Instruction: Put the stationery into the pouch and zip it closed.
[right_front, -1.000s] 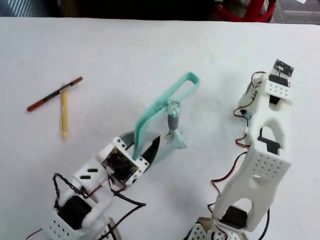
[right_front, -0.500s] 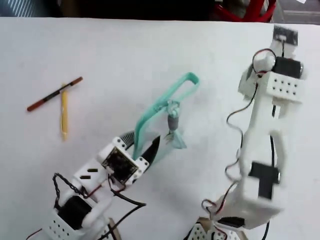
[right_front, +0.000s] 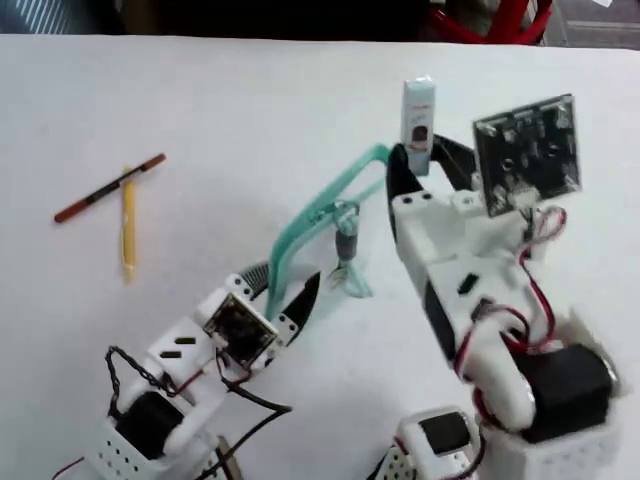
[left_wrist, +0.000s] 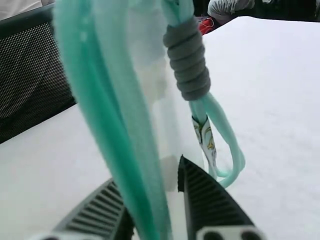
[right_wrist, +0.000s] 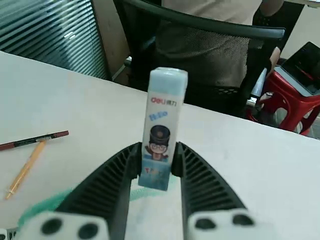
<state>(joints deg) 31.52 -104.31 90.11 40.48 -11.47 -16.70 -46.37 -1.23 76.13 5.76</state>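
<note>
R arm is now swung in from the table's right edge. The right gripper (right_front: 425, 160) hangs by the far end of the clear teal-rimmed zip pouch (right_front: 330, 205), fingers clamped on the white-and-blue boxed eraser (right_front: 418, 112), so the drop-in looks next. The left gripper (right_front: 282, 285) pinches the pouch rim, unmoved vs 1 s ago (red-brown pencil (right_front: 110, 187) & yellow pen (right_front: 128, 225) lie crossed on the table, not yet packed).

The pouch (right_front: 300, 225) sits at the middle of the table (right_front: 250, 90), its near end clamped in the left gripper (right_front: 285, 283). Just right of its far end, the right gripper (right_front: 421, 160) holds an eraser (right_front: 418, 110) upright. Well to the left lie a pen (right_front: 110, 187) and a pencil (right_front: 128, 230), crossing at the pencil's far end.
</note>
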